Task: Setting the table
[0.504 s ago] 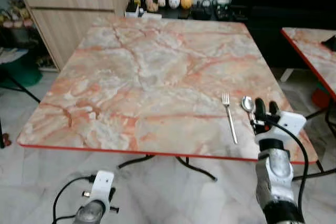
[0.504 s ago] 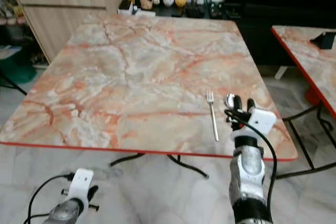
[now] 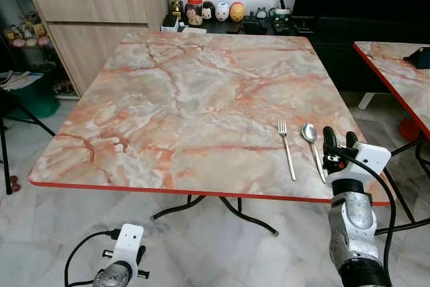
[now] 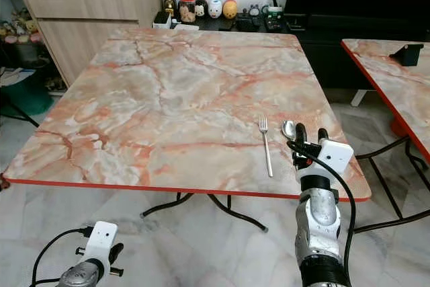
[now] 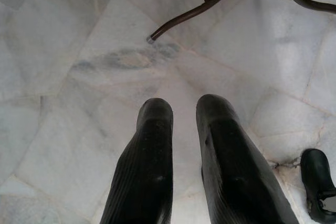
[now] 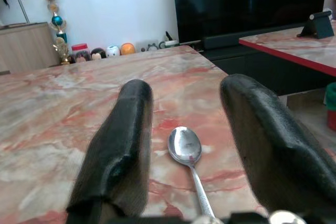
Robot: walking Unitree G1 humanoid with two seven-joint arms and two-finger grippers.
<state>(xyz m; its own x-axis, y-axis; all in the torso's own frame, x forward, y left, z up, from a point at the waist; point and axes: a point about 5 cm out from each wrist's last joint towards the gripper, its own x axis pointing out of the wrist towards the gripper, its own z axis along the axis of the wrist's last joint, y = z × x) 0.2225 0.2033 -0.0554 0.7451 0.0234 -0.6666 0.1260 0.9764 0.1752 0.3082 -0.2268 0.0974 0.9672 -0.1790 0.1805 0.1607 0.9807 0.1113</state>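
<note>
Two utensils, fork (image 3: 287, 150) and spoon (image 3: 312, 146), on pink marble table (image 3: 181, 99); right pincer (image 3: 338, 140) released.

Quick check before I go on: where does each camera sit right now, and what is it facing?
Left eye, right eye: on the head, looking down at the marble table, fork and spoon; both arms show, right tool at the near edge, left tool low over the floor.
Left wrist: along its two fingers, facing floor tiles.
Right wrist: along its open fingers, facing the spoon between them.
Shared: spoon, table.
</note>
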